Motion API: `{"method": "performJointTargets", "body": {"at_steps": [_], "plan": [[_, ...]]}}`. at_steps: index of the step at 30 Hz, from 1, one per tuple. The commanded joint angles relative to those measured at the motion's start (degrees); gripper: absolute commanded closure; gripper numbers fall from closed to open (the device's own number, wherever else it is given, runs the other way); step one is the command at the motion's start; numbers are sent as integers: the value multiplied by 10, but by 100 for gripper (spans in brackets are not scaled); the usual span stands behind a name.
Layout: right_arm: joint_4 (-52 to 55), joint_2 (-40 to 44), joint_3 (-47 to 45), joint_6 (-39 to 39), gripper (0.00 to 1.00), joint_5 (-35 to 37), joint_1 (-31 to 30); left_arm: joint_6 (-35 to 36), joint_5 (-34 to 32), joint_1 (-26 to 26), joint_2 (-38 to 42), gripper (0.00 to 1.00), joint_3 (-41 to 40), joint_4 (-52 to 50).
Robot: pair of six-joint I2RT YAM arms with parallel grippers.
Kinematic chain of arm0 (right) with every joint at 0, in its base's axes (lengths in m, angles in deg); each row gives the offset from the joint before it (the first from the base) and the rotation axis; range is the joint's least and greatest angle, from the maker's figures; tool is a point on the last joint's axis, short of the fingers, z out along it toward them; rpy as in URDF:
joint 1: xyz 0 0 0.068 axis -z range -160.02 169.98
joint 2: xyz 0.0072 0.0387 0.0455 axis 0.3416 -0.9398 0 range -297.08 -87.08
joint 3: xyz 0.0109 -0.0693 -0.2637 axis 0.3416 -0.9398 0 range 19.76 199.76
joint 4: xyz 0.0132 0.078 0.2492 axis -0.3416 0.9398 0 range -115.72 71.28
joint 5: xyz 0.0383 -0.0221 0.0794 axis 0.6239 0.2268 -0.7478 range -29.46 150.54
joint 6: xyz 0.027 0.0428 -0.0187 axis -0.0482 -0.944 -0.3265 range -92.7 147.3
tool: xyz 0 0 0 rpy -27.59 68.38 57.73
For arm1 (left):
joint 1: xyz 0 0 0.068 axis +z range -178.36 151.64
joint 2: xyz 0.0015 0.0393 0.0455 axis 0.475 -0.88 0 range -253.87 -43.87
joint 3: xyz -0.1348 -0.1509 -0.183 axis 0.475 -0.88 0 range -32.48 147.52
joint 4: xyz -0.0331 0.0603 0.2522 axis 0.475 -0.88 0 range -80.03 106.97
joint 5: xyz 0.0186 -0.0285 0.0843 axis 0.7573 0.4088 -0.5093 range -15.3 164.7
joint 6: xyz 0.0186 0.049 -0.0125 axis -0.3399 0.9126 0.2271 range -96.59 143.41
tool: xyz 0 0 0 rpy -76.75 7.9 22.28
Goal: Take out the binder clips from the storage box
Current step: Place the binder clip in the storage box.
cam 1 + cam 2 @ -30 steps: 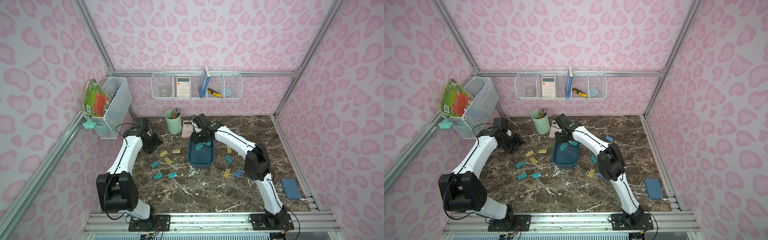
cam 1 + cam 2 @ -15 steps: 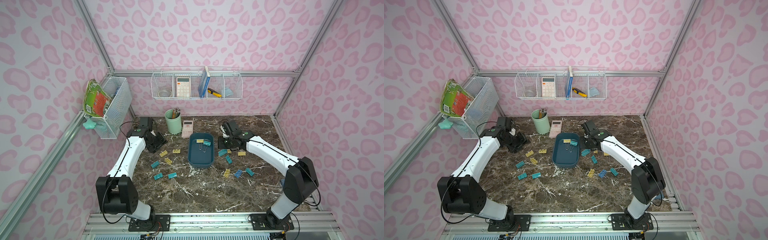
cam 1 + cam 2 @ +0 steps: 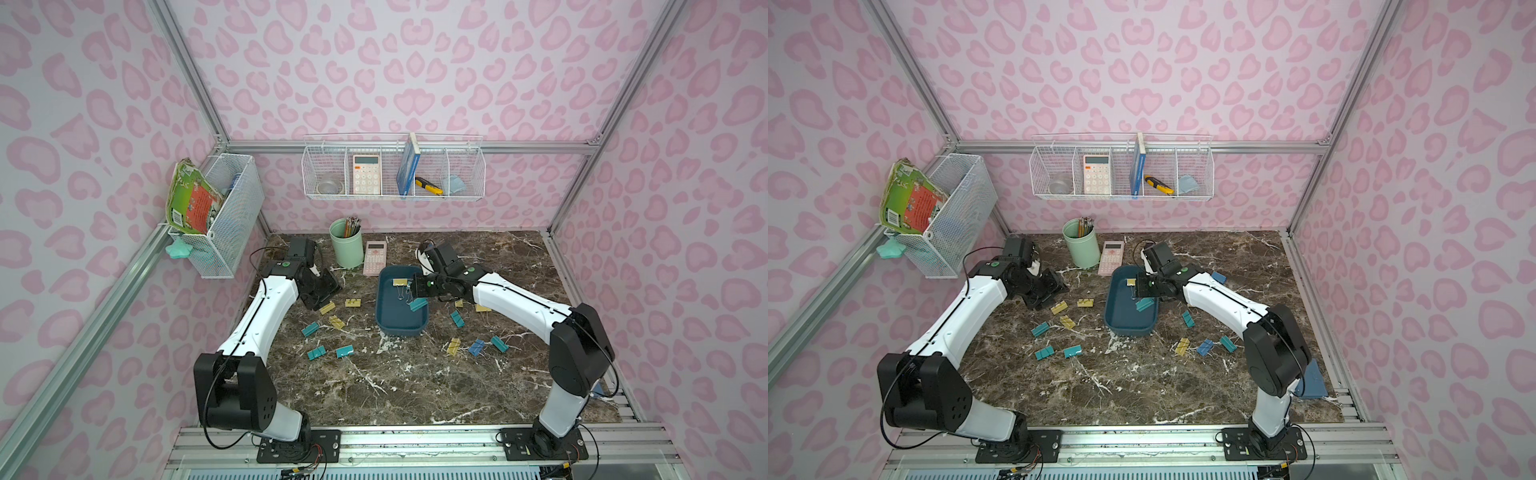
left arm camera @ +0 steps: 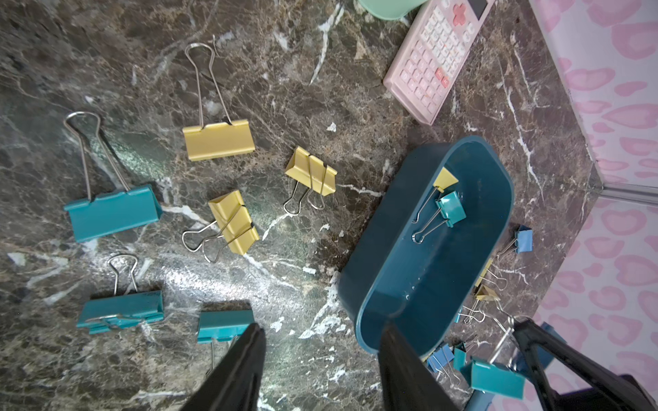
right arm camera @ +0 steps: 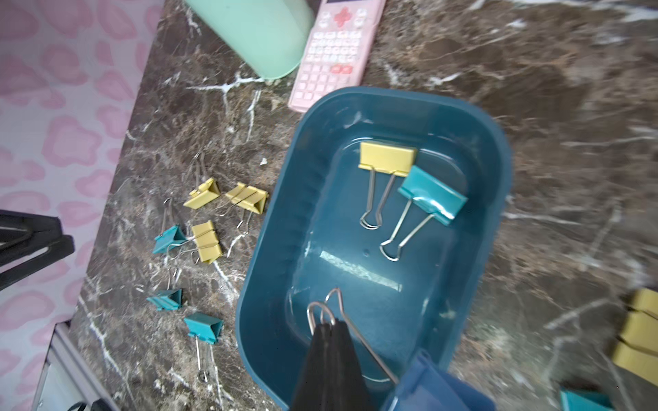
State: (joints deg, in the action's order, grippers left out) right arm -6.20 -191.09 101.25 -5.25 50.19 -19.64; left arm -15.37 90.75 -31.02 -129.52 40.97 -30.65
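Observation:
The dark teal storage box (image 3: 388,320) sits mid-table in both top views. On its floor lie a yellow binder clip (image 5: 388,158) and a teal one (image 5: 432,195). My right gripper (image 5: 329,329) hangs over the box's right side (image 3: 413,291), shut on the wire handles of a teal clip (image 3: 417,304) that dangles above the box's inside. My left gripper (image 4: 322,341) stands open over bare marble left of the box (image 3: 330,286), holding nothing. Several clips lie on the table, some left of the box (image 3: 336,322) and others right of it (image 3: 476,347).
A mint cup (image 3: 346,249) and a pink calculator (image 3: 375,257) stand just behind the box. White wire baskets hang on the back wall (image 3: 392,170) and the left wall (image 3: 224,216). A blue flat object (image 3: 1312,380) lies at the front right edge.
My right gripper swung from the box out to the table on its right, then back over the box, now with a clip hanging from it. The left gripper has barely shifted.

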Motion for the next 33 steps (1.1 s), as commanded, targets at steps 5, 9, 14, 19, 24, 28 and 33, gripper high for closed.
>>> {"method": "performJointTargets", "body": {"at_steps": [5,9,14,19,24,28,33], "plan": [[-110,-31,20,29,100,-115,0,-39,126,0,-1,53,-56,90],[-117,-26,25,27,100,-132,-1,-109,206,-4,-29,55,-88,197],[-110,-15,22,24,100,-135,-3,-175,251,-26,-66,55,-86,311],[-106,-6,21,22,100,-130,-2,-226,271,-48,-106,58,-73,388],[-103,-3,17,17,100,-127,-2,-284,293,-65,-126,62,-89,491],[-107,3,8,11,100,-122,2,-298,294,-75,-127,63,-97,512],[-110,8,-1,4,100,-120,12,-322,298,-78,-117,65,-123,545]]}}
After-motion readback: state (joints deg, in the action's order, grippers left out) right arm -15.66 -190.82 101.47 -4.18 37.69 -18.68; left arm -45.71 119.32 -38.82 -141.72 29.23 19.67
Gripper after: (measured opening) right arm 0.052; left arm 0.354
